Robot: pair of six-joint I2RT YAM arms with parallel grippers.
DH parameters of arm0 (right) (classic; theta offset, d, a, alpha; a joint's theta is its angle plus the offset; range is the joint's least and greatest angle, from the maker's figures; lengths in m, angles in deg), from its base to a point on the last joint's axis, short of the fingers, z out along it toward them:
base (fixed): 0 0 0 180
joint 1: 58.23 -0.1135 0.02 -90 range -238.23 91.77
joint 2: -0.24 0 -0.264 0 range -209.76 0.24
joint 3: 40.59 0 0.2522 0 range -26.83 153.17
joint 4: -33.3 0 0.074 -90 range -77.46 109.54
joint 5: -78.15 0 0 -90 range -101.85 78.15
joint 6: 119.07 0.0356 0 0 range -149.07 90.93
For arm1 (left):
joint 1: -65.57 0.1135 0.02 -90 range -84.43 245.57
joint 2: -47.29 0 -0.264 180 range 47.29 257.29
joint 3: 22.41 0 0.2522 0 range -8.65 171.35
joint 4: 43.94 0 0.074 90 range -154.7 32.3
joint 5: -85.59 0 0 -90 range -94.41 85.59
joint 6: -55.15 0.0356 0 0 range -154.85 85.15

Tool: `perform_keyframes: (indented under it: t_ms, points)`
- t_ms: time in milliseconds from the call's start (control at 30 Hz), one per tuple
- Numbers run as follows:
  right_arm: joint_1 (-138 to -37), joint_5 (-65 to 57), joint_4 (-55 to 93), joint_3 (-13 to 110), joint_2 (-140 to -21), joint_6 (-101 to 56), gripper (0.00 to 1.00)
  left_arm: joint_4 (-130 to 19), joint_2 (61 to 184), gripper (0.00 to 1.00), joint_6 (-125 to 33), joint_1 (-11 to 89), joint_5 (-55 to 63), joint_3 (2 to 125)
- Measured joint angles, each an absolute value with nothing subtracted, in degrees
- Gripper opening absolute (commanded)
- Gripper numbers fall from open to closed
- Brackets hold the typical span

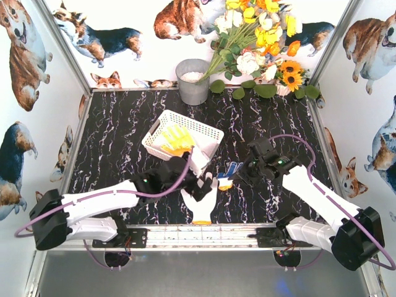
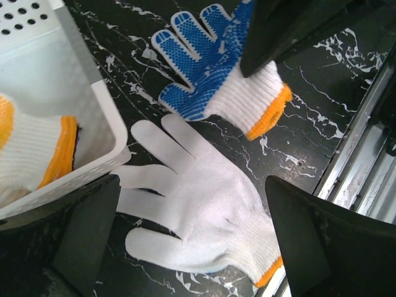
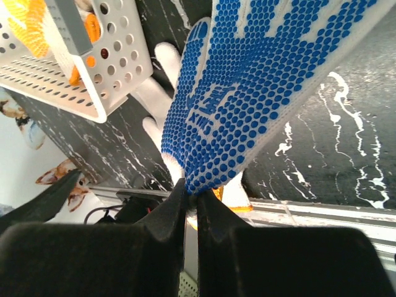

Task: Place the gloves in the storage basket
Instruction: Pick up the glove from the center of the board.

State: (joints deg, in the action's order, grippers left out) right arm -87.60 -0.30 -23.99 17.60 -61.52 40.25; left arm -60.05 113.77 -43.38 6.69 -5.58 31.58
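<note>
Near the table's middle, the right gripper (image 3: 192,193) is clamped on the edge of the blue-dotted glove (image 3: 260,86). Beside it, the left gripper (image 2: 198,232) hangs spread wide over the plain white glove (image 1: 203,201), which lies flat just beside a corner of the storage basket (image 1: 193,122). The basket holds a yellow glove (image 1: 177,139) and an orange-cuffed white glove (image 2: 28,154).

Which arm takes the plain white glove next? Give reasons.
Left. The left end effector is open over the white glove by the basket; the right end effector is shut on the blue-dotted glove.
</note>
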Motion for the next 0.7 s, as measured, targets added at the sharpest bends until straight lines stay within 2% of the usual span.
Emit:
perform_keyframes:
  t_ms: [400, 467, 600, 700]
  points:
    - [-87.6, 2.5, -19.2, 17.6, -61.8, 43.3, 0.0, -54.3, 121.3, 0.95, -36.5, 1.3, -8.2, 33.0]
    - [-87.6, 3.1, -18.6, 17.6, -62.0, 43.5, 0.0, -53.8, 122.4, 0.89, -35.9, 0.9, -8.7, 34.4]
    - [-87.6, 4.0, -17.5, 17.6, -62.5, 43.6, 0.0, -51.7, 124.2, 0.65, -34.5, 0.4, -10.1, 36.2]
    - [-87.6, 4.6, -17.2, 17.6, -62.8, 43.9, 0.0, -51.1, 124.9, 0.56, -33.4, 0.3, -11.2, 36.4]
